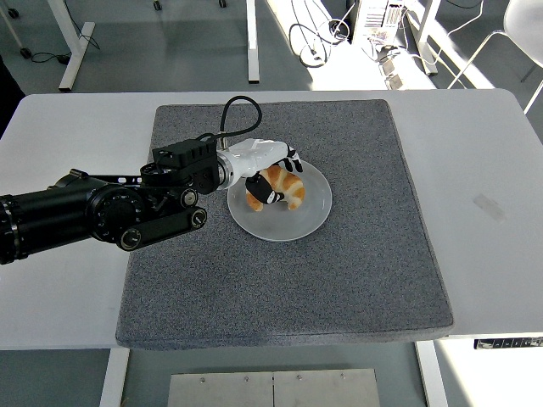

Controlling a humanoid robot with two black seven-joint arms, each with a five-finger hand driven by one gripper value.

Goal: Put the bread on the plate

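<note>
The croissant (283,186) is being released by the left hand (265,170) over the white plate (293,222); its underside is hidden, so plate contact cannot be confirmed.

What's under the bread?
The plate is under the croissant-shaped bread, and a grey mat lies beneath the plate. The left hand is releasing the bread, hiding whether it rests on the plate.

Grey mat (339,254) on white table (475,212)

A white table (68,280) carries a grey mat (356,254).
</note>
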